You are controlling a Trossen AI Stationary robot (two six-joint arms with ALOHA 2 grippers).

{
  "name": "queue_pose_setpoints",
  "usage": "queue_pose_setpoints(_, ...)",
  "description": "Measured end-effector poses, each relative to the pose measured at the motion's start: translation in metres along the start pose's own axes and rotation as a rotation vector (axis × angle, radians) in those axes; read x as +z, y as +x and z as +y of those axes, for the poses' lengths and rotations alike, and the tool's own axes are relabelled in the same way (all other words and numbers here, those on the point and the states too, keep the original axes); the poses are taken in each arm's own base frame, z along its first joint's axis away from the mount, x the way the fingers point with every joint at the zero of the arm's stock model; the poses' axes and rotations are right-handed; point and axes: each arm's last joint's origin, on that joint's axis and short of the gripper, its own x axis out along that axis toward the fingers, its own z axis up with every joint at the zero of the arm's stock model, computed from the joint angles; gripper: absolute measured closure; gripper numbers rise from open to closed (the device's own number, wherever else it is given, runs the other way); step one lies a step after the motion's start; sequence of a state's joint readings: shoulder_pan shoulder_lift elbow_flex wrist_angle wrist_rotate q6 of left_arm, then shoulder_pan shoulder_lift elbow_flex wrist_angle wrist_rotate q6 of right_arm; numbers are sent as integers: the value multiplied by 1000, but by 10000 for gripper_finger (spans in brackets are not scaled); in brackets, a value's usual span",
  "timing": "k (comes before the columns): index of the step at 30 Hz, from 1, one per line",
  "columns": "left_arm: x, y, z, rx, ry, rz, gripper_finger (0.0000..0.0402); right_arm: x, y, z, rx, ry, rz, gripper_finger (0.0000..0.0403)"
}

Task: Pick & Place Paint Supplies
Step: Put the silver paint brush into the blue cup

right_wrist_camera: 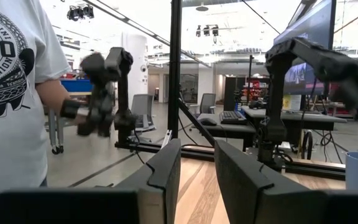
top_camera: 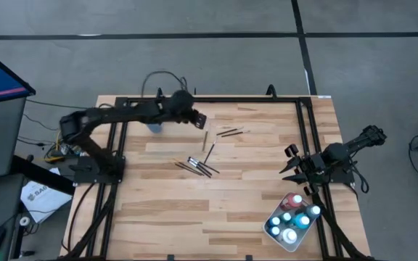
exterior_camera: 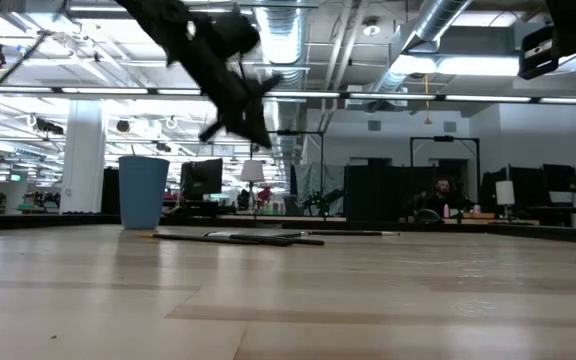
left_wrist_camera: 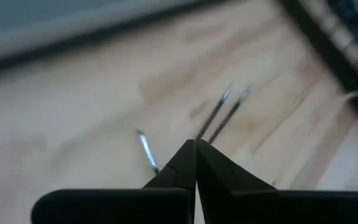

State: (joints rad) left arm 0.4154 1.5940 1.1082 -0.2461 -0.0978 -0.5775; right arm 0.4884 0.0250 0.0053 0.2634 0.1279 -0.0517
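Several thin dark-handled paintbrushes (top_camera: pixel 197 166) lie flat on the wooden table near its middle, with a pair (top_camera: pixel 230 133) and a single one (top_camera: pixel 206 141) farther back. My left gripper (top_camera: pixel 202 121) hangs shut above the table, over the far brushes (left_wrist_camera: pixel 219 112), holding nothing. It shows raised in the low view (exterior_camera: pixel 243 125). Small paint bottles (top_camera: pixel 290 217) stand in the white tray (top_camera: pixel 270 230) at the near right corner. My right gripper (top_camera: pixel 287 161) waits open at the right side, its fingers (right_wrist_camera: pixel 166 171) apart.
A blue round cup (exterior_camera: pixel 143 191) stands at the far left of the table, partly under my left arm (top_camera: pixel 154 127). A dark metal frame (top_camera: pixel 301 123) borders the table. A person in a white T-shirt (right_wrist_camera: pixel 8 93) stands at the near side of the table.
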Motion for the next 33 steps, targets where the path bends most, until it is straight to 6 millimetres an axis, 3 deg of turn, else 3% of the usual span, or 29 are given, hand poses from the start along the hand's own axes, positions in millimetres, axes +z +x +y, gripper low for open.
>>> queue_pose_setpoints(7, 31, -75, 8, 65, 12, -306, 401, 0, 0, 0, 0, 0, 0, 311)
queue_pose_setpoints(11, 26, -69, 19, 67, -96, -272, 401, 0, 0, 0, 0, 0, 0, 311)
queue_pose_setpoints(16, 22, -59, 11, -57, -75, -194, 401, 0, 0, 0, 0, 0, 0, 311)
queue_pose_setpoints(18, 24, -69, 6, -112, -40, -222, 401, 0, 0, 0, 0, 0, 0, 311)
queue_pose_setpoints(24, 38, -129, 2, -207, 11, -436, 401, 0, 0, 0, 0, 0, 0, 311)
queue_pose_setpoints(27, 41, -142, 2, -217, 1, -488, 401, 0, 0, 0, 0, 0, 0, 311)
queue_pose_setpoints(30, 39, -135, 1, -212, 8, -461, 395, 0, 0, 0, 0, 0, 0, 311)
queue_pose_setpoints(33, 35, -114, -3, -202, 68, -396, 376, 0, 0, 0, 0, 0, 0, 311)
